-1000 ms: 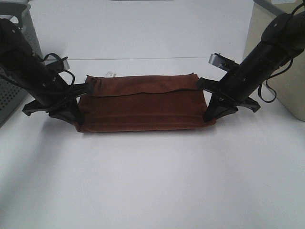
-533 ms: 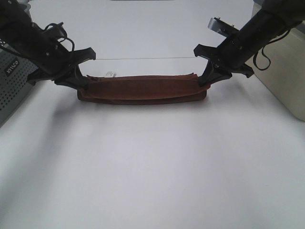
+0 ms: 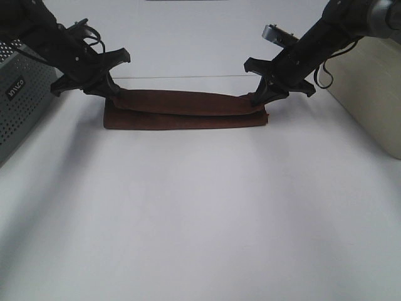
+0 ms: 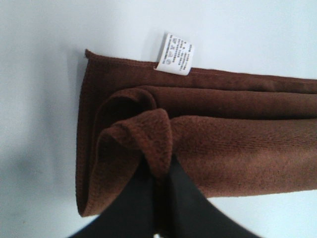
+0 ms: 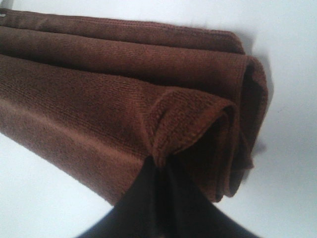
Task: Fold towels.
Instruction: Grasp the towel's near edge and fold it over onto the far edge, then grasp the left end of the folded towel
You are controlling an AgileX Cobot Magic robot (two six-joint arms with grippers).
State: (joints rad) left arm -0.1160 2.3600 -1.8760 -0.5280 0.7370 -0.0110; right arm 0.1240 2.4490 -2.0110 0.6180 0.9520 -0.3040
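The dark reddish-brown towel (image 3: 185, 111) lies as a long narrow folded strip across the far middle of the white table. My left gripper (image 3: 111, 95) is shut on the towel's left corner (image 4: 156, 144), pinching a raised fold. My right gripper (image 3: 258, 100) is shut on the towel's right corner (image 5: 185, 126), lifting the top layer the same way. The white tag (image 4: 174, 53) sticks out from the towel's far edge in the left wrist view. The upper layer (image 3: 182, 101) is held slightly above the lower layers between the two grippers.
A grey perforated metal box (image 3: 22, 100) stands at the left edge of the table. A beige box (image 3: 369, 94) stands at the right edge. The white table (image 3: 200, 213) stretches bare toward the front.
Both grippers carried the towel's near edge up and away toward the far edge. The towel went from a broad rectangle to a narrow folded strip.
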